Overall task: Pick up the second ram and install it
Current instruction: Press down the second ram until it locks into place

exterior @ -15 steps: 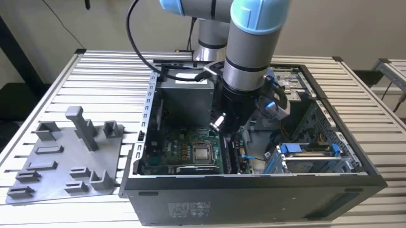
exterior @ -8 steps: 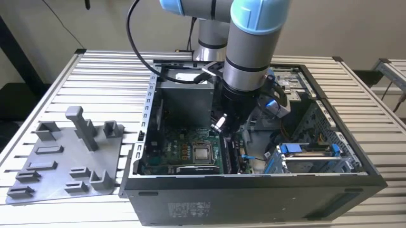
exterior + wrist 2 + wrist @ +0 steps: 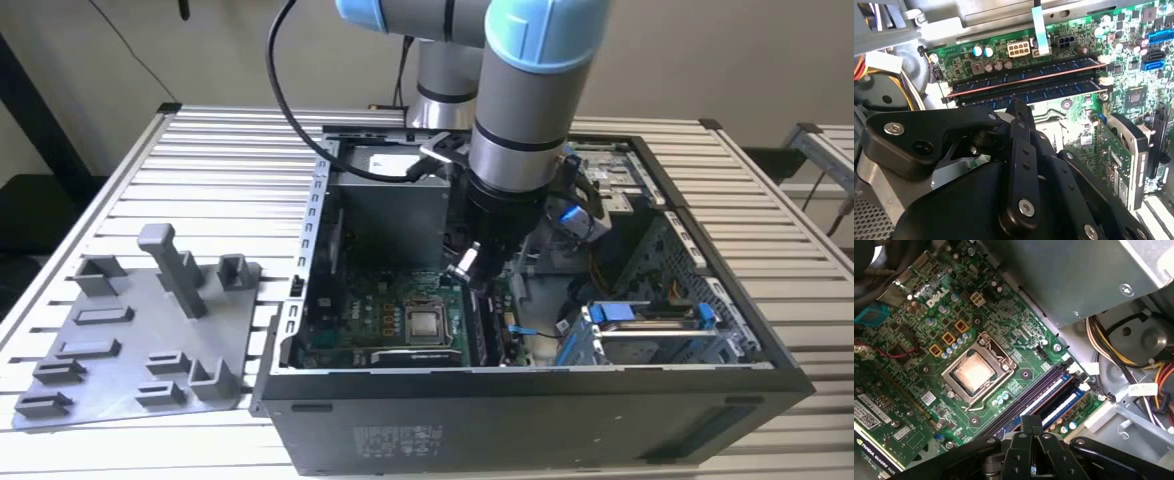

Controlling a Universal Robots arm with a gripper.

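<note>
Black robot hand (image 3: pixel 1019 107), fingers together, over green motherboard (image 3: pixel 1019 360).
Long dark second ram (image 3: pixel 1064 88) seems slotted just beneath its tip, crosswise.

The second ram (image 3: pixel 1026 79) is a long dark stick seated on edge in the motherboard's (image 3: pixel 1074 30) slot.

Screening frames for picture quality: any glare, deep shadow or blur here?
Exterior view: even light, but the inside of the computer case lies in shadow. First wrist view: the processor lid shines bright, and the tool is dark against the board. Second wrist view: the tool looms large, black and soft-edged.
</note>
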